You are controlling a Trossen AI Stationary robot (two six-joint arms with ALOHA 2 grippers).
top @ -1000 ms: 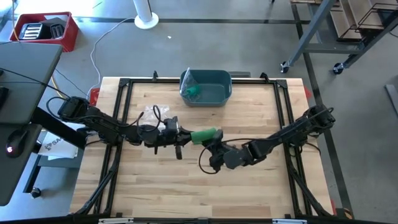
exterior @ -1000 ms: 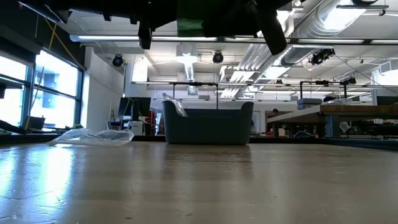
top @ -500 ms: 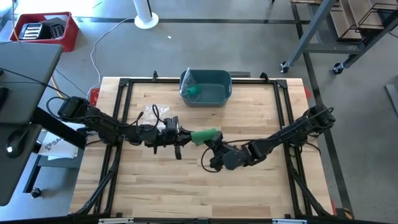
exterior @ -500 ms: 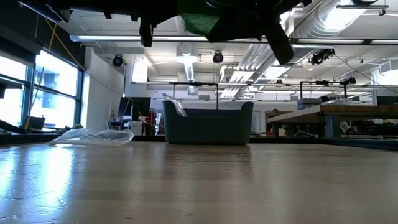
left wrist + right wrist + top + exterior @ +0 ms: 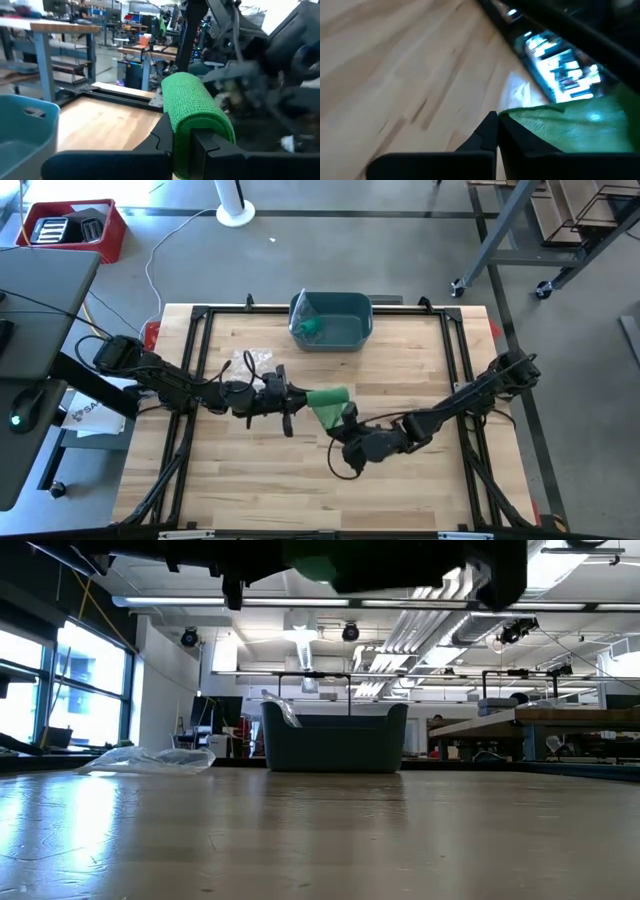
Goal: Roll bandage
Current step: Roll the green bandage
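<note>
A green bandage (image 5: 325, 401) hangs in the air above the table's middle, between my two grippers. My left gripper (image 5: 298, 397) is shut on its rolled end, which shows as a thick green roll (image 5: 194, 111) in the left wrist view. My right gripper (image 5: 343, 423) is just near and right of it and is shut on the bandage's loose strip (image 5: 570, 127). In the low view only a bit of green (image 5: 312, 562) shows at the top, under the dark arms. My left gripper pinches the green roll's near end (image 5: 186, 134) between its two fingers (image 5: 162, 141), coming level from the table's left. The roll sticks out past the fingertips toward the right arm, lifted clear of the table. My right gripper pinches the edge of the loose green strip (image 5: 506, 117) between its shut fingers (image 5: 490, 131). One layer or several, I cannot tell. The strip runs from the fingers back to the roll, clear of the table.
A teal bin (image 5: 345, 332) with a green item (image 5: 312, 328) inside stands at the table's far middle. A crumpled clear plastic bag (image 5: 248, 362) lies far left of the grippers. Bare wood lies along the near half of the table (image 5: 300, 490).
My right gripper has gone toward the table's near edge and turned, and has just shut on the strip. The bandage's free end, which pointed toward the right edge, is now drawn toward the near side, while the rolled end stays in my left gripper.
</note>
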